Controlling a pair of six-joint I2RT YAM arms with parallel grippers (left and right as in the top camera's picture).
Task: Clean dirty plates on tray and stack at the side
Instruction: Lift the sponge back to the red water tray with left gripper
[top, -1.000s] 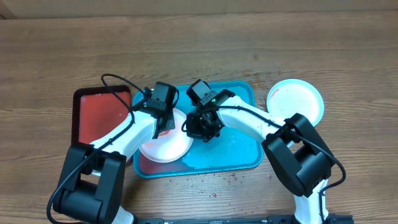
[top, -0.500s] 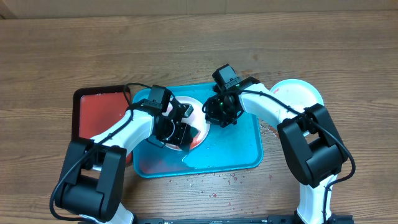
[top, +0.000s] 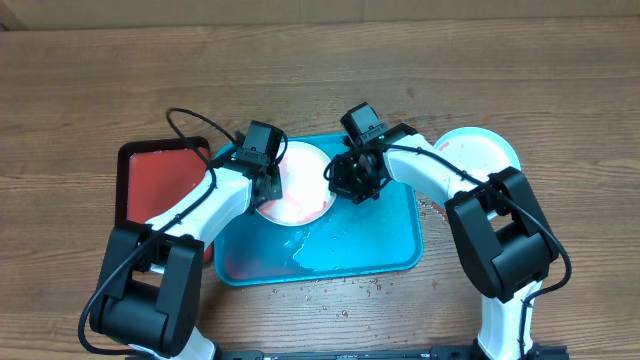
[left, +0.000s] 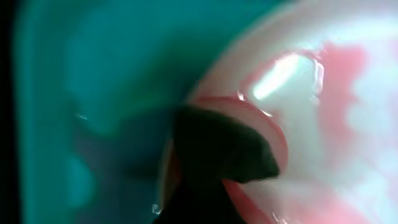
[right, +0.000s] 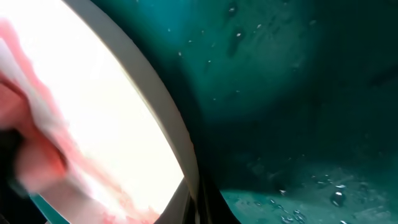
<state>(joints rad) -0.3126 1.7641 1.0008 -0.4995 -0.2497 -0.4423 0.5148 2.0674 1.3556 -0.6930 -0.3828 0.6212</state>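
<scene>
A white plate (top: 298, 190) smeared with red sauce is seen on the blue tray (top: 385, 240), in its upper left part. A small red pad is held against it by the left gripper (top: 268, 184). The right gripper (top: 352, 186) is held at the plate's right edge; its fingers are clenched. A second plate (top: 492, 150) is set on the table (top: 320, 60), just right of the tray.

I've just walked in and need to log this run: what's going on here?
Both arms are working over a red-smeared plate lying in the blue tray. The left gripper seems to wipe it with a small red pad; the right gripper is at its right edge, fingers clenched. A second plate sits on the table beside the tray.
</scene>
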